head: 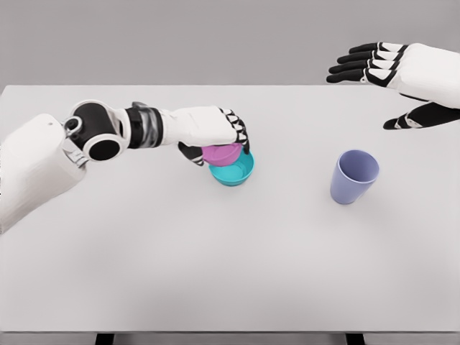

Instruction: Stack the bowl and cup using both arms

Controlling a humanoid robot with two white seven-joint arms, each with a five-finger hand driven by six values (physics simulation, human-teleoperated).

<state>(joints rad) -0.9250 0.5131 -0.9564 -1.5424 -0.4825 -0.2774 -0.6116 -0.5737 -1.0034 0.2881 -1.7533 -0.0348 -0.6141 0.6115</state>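
Counter (215,273): one, white and wide, lying under both hands and carrying all the tableware.
Arms: two, white; the left reaches in over the middle of the counter, the right hangs raised at the far right.
Left hand (215,136): clenched from above around the purple bowl's rim, fingers curled over its far side.
Right hand (392,75): released, fingers straight and spread, holding nothing, well above and beyond the cup.
Cup (353,177): one, lavender, upright, its mouth turned up; it sits below the right hand and well off to the side of the left.
Teal bowl (233,172): one, upright, directly beneath the left hand.
Purple bowl (223,153): one, held in the left hand, still above the teal bowl and slightly tilted.
Step in hand, as I judge it: seating the purple bowl into the teal one.
Doing it well: level the purple bowl, centre it over the teal rim, lower until it rests, then loosen the fingers without dragging either bowl sideways.
Afterwards, likely: the right hand comes down for the cup.
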